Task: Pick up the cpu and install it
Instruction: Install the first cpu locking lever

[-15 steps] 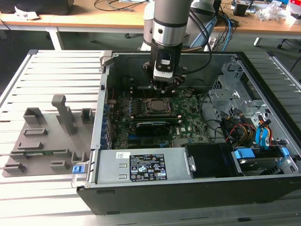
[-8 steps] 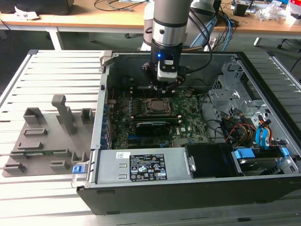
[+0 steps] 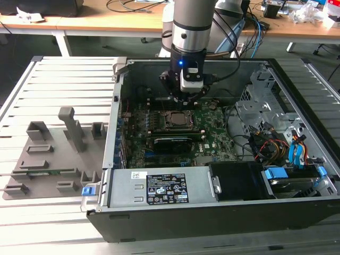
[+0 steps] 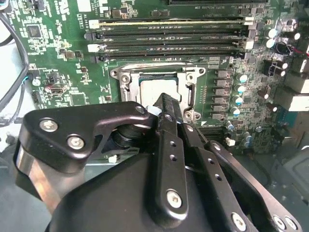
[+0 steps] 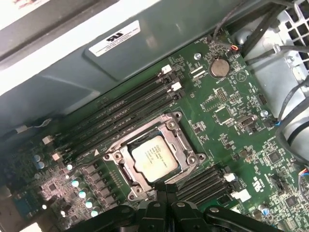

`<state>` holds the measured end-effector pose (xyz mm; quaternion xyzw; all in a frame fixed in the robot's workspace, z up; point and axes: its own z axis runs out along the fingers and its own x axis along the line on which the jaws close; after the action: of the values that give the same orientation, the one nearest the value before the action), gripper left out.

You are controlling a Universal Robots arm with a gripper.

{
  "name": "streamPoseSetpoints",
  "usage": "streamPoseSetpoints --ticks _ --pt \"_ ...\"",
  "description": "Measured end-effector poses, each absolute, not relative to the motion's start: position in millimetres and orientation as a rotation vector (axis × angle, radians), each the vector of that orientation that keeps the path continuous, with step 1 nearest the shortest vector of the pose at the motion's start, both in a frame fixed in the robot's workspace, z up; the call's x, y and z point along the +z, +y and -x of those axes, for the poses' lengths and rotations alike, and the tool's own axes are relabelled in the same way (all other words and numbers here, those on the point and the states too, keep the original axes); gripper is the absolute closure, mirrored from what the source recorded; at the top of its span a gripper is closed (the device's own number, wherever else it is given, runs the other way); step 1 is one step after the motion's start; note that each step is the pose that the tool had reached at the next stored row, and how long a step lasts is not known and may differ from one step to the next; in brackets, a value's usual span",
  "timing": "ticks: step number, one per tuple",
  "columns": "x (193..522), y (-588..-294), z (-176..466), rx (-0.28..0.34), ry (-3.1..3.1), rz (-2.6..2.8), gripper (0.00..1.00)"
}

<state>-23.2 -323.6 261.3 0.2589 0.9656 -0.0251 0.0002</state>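
The cpu [image 5: 153, 158], a small square chip with a silver-grey top, lies flat inside the metal-framed socket [image 5: 172, 126] on the green motherboard. In the exterior view the cpu [image 3: 176, 119] sits in the middle of the open computer case, and my gripper [image 3: 183, 99] hangs just above its far edge. In both wrist views the black fingertips come together over the chip's edge, with nothing between them. My gripper [image 4: 161, 104] hides part of the cpu [image 4: 153, 91] in the second wrist view; my gripper [image 5: 167, 187] sits at the socket's rim in the first.
Long memory slots [image 5: 125, 113] run beside the socket. A black card [image 3: 172, 143] lies on the board, with a power supply [image 3: 159, 188] along the case's front. Cables and blue-tabbed drive bays [image 3: 295, 156] crowd the exterior view's right. A grey fixture tray [image 3: 48, 154] sits outside, left.
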Motion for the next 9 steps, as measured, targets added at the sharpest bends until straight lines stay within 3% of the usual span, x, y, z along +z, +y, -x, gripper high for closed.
streamPoseSetpoints --ticks 9 --pt "261.3 -323.5 23.2 -0.079 3.069 -0.654 0.89"
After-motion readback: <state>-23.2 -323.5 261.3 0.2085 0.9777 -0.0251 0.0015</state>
